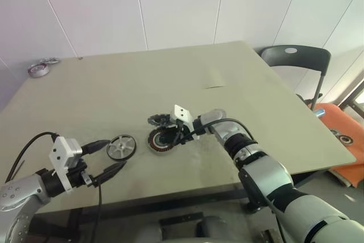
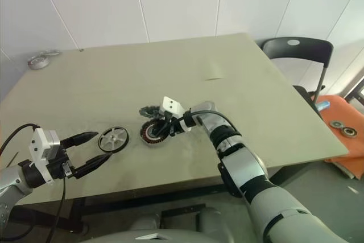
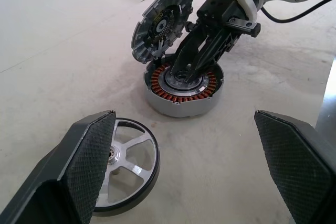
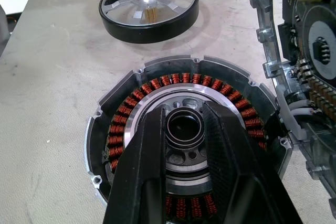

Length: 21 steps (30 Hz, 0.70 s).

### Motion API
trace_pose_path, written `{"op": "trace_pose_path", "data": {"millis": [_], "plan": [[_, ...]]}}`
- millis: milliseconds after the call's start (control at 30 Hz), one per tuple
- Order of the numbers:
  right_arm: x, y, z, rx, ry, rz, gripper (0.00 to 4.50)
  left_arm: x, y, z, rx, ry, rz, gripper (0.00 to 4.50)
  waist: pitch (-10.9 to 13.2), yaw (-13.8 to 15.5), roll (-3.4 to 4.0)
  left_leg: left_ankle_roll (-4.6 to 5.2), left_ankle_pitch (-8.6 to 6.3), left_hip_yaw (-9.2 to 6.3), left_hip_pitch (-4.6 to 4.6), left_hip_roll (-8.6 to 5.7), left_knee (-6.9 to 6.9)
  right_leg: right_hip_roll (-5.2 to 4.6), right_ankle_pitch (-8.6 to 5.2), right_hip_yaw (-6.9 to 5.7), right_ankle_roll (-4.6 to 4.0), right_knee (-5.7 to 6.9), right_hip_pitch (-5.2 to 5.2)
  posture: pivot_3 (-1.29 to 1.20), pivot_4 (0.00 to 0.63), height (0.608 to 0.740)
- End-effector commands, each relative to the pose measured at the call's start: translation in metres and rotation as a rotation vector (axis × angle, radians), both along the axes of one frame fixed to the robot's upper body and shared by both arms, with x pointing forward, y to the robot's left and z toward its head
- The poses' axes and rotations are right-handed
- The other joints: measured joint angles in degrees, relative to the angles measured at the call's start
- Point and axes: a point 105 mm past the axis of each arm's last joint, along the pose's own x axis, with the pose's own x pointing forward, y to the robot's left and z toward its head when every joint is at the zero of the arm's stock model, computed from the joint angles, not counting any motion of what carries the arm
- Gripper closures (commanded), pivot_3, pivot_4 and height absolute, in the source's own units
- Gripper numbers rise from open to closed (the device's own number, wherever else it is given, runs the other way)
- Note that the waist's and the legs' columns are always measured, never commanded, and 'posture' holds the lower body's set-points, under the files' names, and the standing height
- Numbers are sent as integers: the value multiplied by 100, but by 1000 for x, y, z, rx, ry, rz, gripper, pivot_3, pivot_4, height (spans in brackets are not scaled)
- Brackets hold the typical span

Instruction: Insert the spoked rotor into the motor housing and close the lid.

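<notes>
Right gripper point(image 4: 181, 124) reaches into the motor housing point(image 3: 184, 85) on the table point(image 1: 256, 101).
Its fingers clasp the silver centre ring; the left gripper point(image 1: 116, 156) stands released beside the spoked rotor point(image 1: 121, 147).

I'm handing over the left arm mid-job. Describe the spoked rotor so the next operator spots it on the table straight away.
On the beige table, look near the front edge, just ahead of the open left gripper. The spoked rotor lies flat there, apart from the motor housing where the right gripper rests. Unlike its neighbours, it has open silver spokes, a dark rim and no copper windings.
</notes>
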Motion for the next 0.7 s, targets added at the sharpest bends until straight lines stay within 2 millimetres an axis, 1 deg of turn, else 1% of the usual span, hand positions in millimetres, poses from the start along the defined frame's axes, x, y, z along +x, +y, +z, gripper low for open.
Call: {"op": "trace_pose_path", "data": {"millis": [33,233,300,333,400,700], "plan": [[9,-7,4,-25,-34,-32,3840,2,-3,7,8,-40,-13,0,0,1,0,0,0,0,0,0,2,0,0,0,0,0,1,0,0,740],[9,-8,2,-30,-42,-32,3840,3,-3,7,4,-44,-10,0,0,3,0,0,0,-1,0,0,5,0,0,0,0,0,3,0,0,740],[8,-8,0,-35,-48,-25,3120,3,-3,7,3,-45,-10,0,0,3,0,0,0,0,1,0,5,0,0,0,0,0,3,0,0,740],[9,-9,-1,-45,-53,-33,2891,3,-3,7,3,-45,-9,0,0,0,0,0,0,-1,0,0,5,0,0,0,0,0,3,0,0,740],[9,-9,-4,-57,-49,-49,2276,3,-3,7,2,-45,-8,0,-1,-5,-1,0,0,0,1,0,4,0,0,0,0,0,2,0,0,740],[8,-7,-4,-46,-45,-46,2276,3,-2,7,0,-43,-7,0,-1,-2,-1,0,0,-1,3,0,6,0,0,0,0,2,5,0,0,740]]}}
